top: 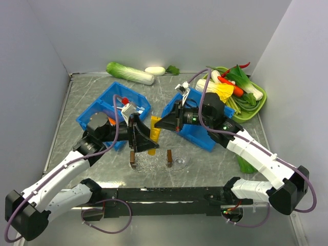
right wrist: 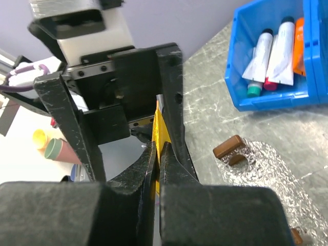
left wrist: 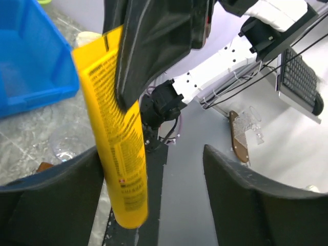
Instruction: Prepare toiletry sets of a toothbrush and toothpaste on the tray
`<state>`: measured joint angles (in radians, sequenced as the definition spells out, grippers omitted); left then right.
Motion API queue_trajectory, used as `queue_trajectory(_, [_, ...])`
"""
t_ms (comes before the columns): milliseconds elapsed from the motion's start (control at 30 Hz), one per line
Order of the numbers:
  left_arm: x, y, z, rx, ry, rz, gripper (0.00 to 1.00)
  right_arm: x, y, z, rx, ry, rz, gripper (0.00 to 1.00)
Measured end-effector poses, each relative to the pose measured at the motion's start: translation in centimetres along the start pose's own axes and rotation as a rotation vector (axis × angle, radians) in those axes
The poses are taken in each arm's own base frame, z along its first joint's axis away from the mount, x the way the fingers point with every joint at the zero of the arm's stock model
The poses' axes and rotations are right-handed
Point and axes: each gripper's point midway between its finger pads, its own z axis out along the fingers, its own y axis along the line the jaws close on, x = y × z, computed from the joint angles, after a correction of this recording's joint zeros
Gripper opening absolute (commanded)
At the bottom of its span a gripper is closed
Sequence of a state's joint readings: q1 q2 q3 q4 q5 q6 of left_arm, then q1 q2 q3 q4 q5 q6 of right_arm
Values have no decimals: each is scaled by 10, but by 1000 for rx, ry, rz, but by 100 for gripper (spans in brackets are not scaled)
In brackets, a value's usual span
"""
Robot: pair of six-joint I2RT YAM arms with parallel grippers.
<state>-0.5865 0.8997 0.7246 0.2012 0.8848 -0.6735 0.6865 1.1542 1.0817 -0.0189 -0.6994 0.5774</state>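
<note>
A yellow toothpaste tube [top: 153, 135] hangs above the clear oval tray [top: 180, 163]. My right gripper [right wrist: 158, 148] is shut on the tube's flat end [right wrist: 163, 128]. My left gripper [left wrist: 154, 154] is open around the tube's lower part [left wrist: 115, 133]. The tube rests beside one finger [left wrist: 77, 179] and stands well apart from the other finger [left wrist: 236, 179]. In the right wrist view, the tray [right wrist: 264, 169] with its brown handle lies on the table below. Toothbrushes show in the left blue bin.
A blue bin [top: 109, 102] at the left holds several toothpaste tubes [right wrist: 279, 51]. A second blue bin [top: 197, 134] sits under the right arm. The green tray of vegetables [top: 254, 105] is at the back right, and a cabbage [top: 130, 73] lies at the back wall.
</note>
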Motion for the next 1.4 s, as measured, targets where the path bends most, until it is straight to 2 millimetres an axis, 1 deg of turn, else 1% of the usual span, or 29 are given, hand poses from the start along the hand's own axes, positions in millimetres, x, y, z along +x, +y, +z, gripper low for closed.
queue_trajectory(33, [1, 0, 2, 1, 4, -1, 60, 2, -1, 0, 3, 4, 3, 0])
queue_trajectory(67, [2, 1, 3, 0, 7, -4, 57, 3, -1, -1, 5, 6, 3, 0])
queue_trajectory(200, [5, 6, 8, -16, 13, -20, 48, 2, 3, -6, 2, -2, -8, 0])
queue_trajectory(233, [6, 6, 9, -14, 17, -23, 42, 1, 6, -7, -1, -7, -15, 0])
queue_trajectory(300, [10, 6, 13, -10, 30, -29, 34, -1, 10, -10, -8, -16, -25, 0])
queue_trajectory(333, [12, 6, 14, -8, 35, -34, 25, -2, 12, -12, -10, -19, -29, 0])
queue_trajectory(367, [13, 5, 16, -2, 40, -30, 21, -1, 11, -13, -6, -18, -32, 0])
queue_trajectory(433, [14, 4, 17, 0, 43, -27, 13, 2, 11, -14, -2, -14, -32, 0])
queue_trajectory(467, [15, 4, 18, -3, 45, -23, 11, 2, 10, -14, 3, -12, -33, 0])
queue_trajectory(500, [15, 5, 18, -7, 45, -21, 10, 3, 9, -15, 8, -11, -35, 2])
queue_trajectory(533, [16, 7, 18, -13, 46, -17, 8, 3, 8, -15, 16, -10, -36, 12])
queue_trajectory(600, [19, 9, 18, -24, 56, -12, 6, 6, 4, -16, 35, -4, -39, 26])
queue_trajectory(633, [20, 10, 18, -28, 61, -9, 6, 7, 3, -17, 42, 0, -42, 42])
queue_trajectory(733, [27, 13, 17, -36, 87, 0, 4, 14, -3, -22, 87, 22, -50, 64])
queue_trajectory(800, [31, 15, 16, -36, 102, 13, 3, 19, -10, -27, 130, 45, -59, 69])
queue_trajectory(900, [37, 13, 14, -14, 131, 31, 3, 24, -16, -32, 171, 79, -83, 72])
queue_trajectory(1067, [47, 9, 10, 25, 177, 57, 1, 29, -14, -38, 181, 134, -117, 72])
queue_trajectory(1267, [56, 9, 9, 49, 212, 61, 1, 36, -11, -39, 153, 176, -117, 67])
queue_trajectory(1367, [57, 10, 9, 49, 217, 68, 1, 39, -12, -36, 144, 190, -105, 63])
queue_trajectory(1400, [57, 10, 9, 48, 218, 68, 1, 40, -12, -35, 137, 196, -100, 61])
